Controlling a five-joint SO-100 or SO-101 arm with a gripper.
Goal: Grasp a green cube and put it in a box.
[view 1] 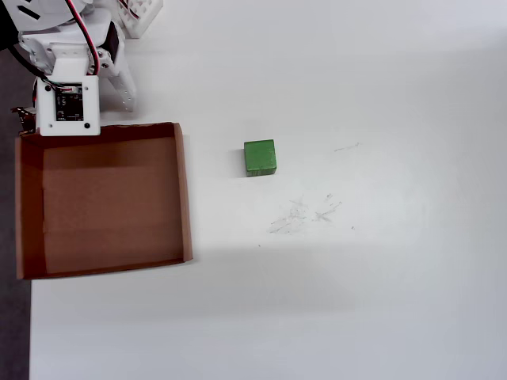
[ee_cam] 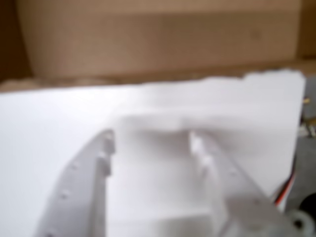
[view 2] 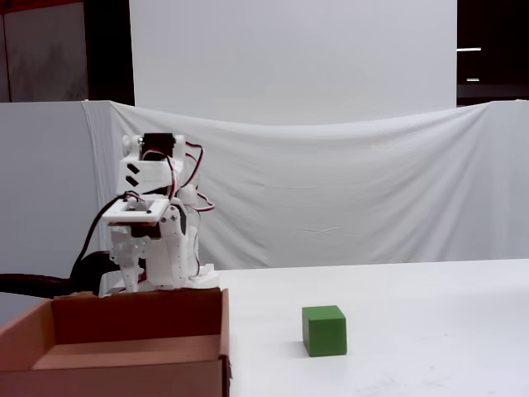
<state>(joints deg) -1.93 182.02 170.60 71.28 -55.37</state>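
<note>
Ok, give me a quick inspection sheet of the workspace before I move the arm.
Surface: white table, faint scribble marks.
Job's things: green cube on the table, outside and right of the box in the overhead view; box empty.
Clutter: nothing seen.
Gripper: gripper open, empty, folded back near the box.
Cables: red, black and white wires on the arm.
Surroundings: white cloth backdrop.

The white arm point(view 2: 153, 223) sits folded back over its base, wrist tucked low. Its gripper point(ee_cam: 150, 140) points downward, the two fingers standing apart with nothing between them.
</note>
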